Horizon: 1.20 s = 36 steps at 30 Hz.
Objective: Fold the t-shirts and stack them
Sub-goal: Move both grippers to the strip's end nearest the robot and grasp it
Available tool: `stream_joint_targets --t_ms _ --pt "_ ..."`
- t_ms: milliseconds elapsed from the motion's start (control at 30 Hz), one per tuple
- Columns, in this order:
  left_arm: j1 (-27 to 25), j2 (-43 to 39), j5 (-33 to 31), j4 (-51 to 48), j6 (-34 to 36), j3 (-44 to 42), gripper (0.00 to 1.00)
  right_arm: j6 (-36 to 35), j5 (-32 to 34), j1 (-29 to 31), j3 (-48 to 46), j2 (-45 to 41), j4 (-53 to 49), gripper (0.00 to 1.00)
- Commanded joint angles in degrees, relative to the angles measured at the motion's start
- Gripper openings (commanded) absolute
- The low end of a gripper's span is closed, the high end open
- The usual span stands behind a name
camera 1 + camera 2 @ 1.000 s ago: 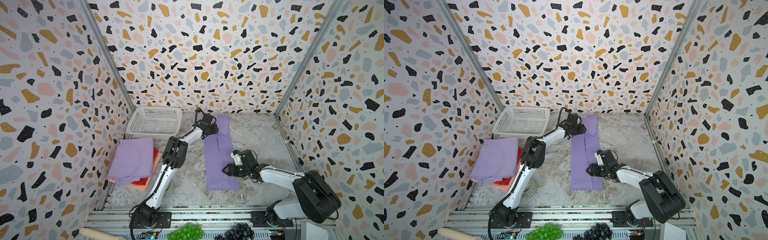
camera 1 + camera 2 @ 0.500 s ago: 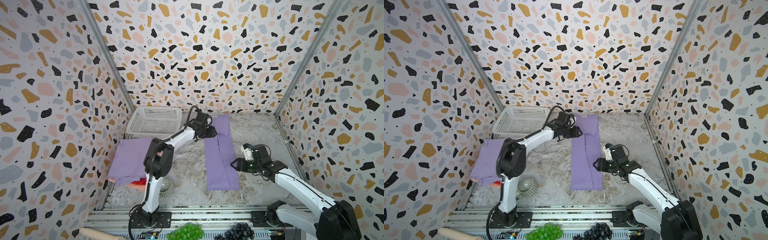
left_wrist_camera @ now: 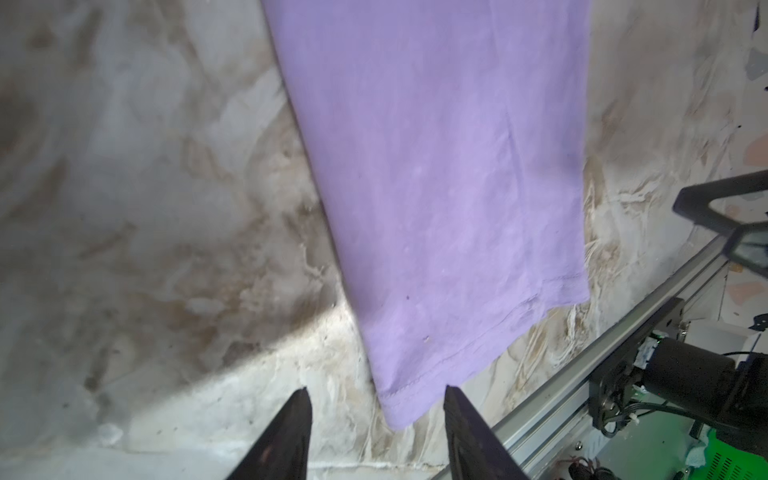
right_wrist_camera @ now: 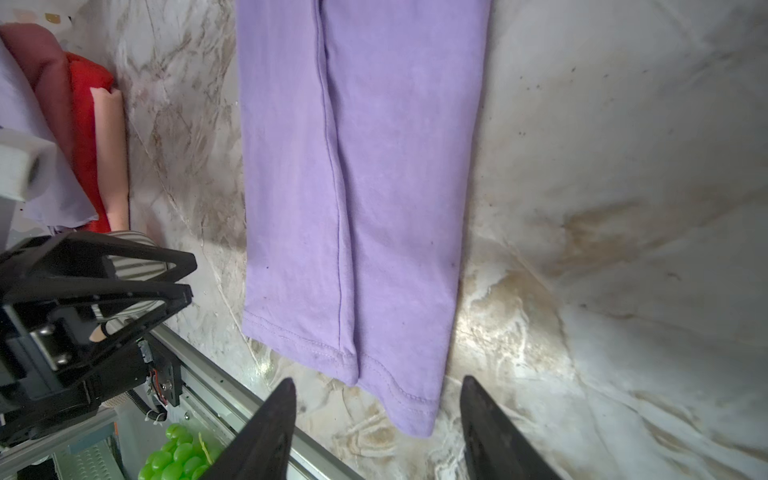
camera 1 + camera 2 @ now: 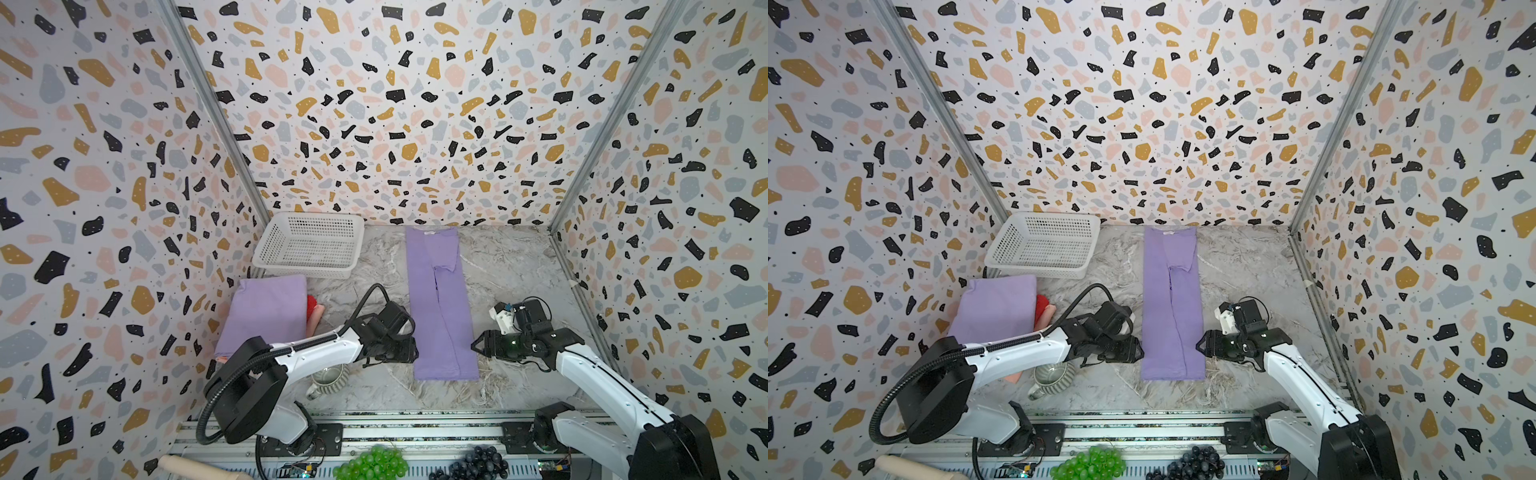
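Left hand point(image 5: 414, 351), right hand point(image 5: 474, 345): both part-open, empty, either side of long t-shirt point(image 5: 440, 307); mug point(image 5: 330, 377) under left arm point(image 5: 316, 353).

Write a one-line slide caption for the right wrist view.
Open right gripper by the hem corner of a lengthwise-folded lavender t-shirt on the marble tabletop, left gripper open across it.

Two lavender t-shirts point(image 5: 440, 307) point(image 5: 266, 316), one red t-shirt point(image 4: 87, 137), one pink t-shirt point(image 4: 111, 158) — one basket point(image 5: 309, 271).

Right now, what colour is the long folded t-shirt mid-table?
The t-shirt is plain lavender-purple, no print showing. Clearest in the right wrist view.
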Motion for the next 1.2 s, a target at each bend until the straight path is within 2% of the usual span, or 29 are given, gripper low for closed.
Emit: stream_joint_targets --t_ms 0,233,467,633,767,833,1000,1067,1167 --pt "-0.9 -2.1 -0.9 4.8 -3.6 -2.8 0.53 0.4 -0.8 -0.3 -1.4 -0.5 -0.9 0.64" --pt "-1.3 -3.5 0.9 8.4 -3.5 -7.1 0.53 5.9 -3.4 -0.1 -7.9 -2.1 2.2 0.64" --pt "-1.5 -0.1 6.6 12.0 -0.7 -7.6 0.53 11.4 -5.1 0.4 -16.9 -5.6 7.8 0.64" --pt "-1.9 1.2 10.4 13.6 -0.1 -9.9 0.50 16.1 -5.1 3.1 -19.6 -5.2 13.9 0.63" --pt "-2.6 1.2 11.8 14.1 0.0 -11.5 0.50 18.4 -2.0 7.4 -19.3 -3.8 15.4 0.59" --pt "-2.9 1.3 12.3 14.9 0.1 -12.0 0.48 19.1 -0.8 8.5 -19.5 -3.1 15.8 0.52" --pt "-2.8 3.0 11.9 16.1 1.4 -10.8 0.37 20.8 1.3 8.7 -20.0 -3.7 18.6 0.31" --pt "-2.8 4.1 11.9 16.5 1.7 -10.4 0.29 21.5 1.0 8.8 -20.0 -3.7 20.0 0.25" --pt "-2.8 4.6 10.9 15.0 2.9 -8.4 0.11 21.4 0.9 9.3 -19.3 -4.0 20.4 0.17"
